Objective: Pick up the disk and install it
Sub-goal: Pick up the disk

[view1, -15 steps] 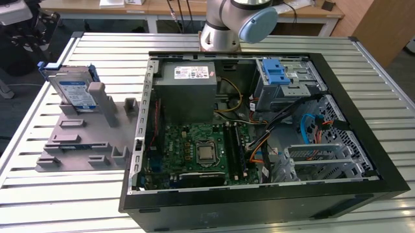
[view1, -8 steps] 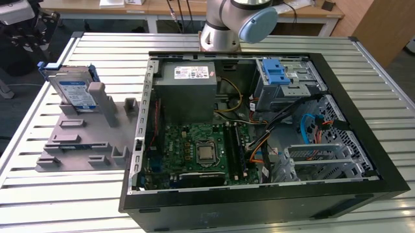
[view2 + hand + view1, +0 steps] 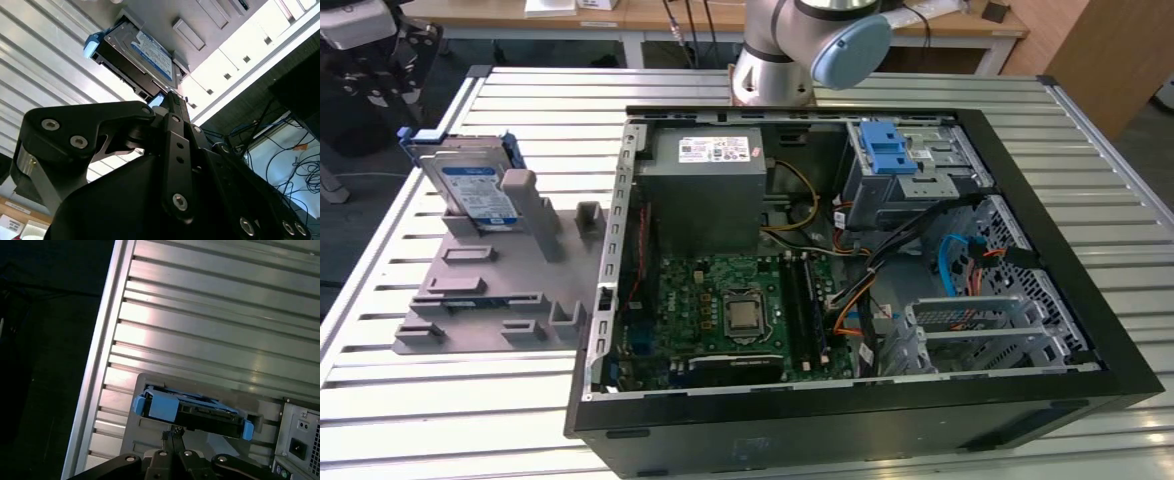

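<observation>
Silver disk (image 3: 470,185): you have it standing on edge, leaning a little, in the grey fixture (image 3: 480,300) at the exterior view's left. Its white-and-blue label shows, and blue rails run round its edges.
Contact: in the exterior view only the fixture touches the disk.
Wrist views: both look at the disk (image 3: 145,52) (image 3: 192,412). The first wrist view shows its upper edge with blue rail ends at both corners.
Gripper (image 3: 172,432): your jaws are drawn together at the tips, with nothing between them. It aims at the disk, and in the second wrist view the gripper (image 3: 169,97) lines up with the disk's near edge.
Gap: from the wrist views alone you cannot tell how far the tips stand off the disk.
Arm (image 3: 787,50): its base sits at the table's far side, behind the case. A grey column with a blue-capped joint rises out of the exterior view's upper edge.
Fixture: a flat grey plate with upright pegs and low blocks, lying just beside the case.
Case (image 3: 854,430): black, lying open-side up, on the exterior view's right of the fixture.
Inside the case: a grey power supply (image 3: 700,190), a metal cage (image 3: 907,165) with a blue latch, and a green board (image 3: 720,310).
Table (image 3: 454,400): ribbed aluminium slats carrying the fixture, the case and the arm's base.
</observation>
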`<move>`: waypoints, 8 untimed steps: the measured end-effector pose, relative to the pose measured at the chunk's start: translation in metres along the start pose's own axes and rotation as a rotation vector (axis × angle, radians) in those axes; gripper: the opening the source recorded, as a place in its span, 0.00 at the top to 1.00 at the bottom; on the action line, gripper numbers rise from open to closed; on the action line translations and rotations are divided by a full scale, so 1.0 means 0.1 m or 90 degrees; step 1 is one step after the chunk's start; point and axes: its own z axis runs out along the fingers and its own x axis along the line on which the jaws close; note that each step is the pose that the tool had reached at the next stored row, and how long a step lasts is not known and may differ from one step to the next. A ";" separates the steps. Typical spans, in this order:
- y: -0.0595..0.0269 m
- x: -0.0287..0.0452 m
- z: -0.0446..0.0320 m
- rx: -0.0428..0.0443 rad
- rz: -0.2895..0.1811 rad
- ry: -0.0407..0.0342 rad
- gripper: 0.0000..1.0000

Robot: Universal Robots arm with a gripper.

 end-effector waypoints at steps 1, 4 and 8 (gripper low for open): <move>0.000 0.000 0.000 0.0000 -0.004 0.0002 0.89; 0.000 0.000 0.001 -0.0001 -0.025 0.0010 0.89; 0.000 0.000 0.001 -0.0001 -0.061 0.0026 0.89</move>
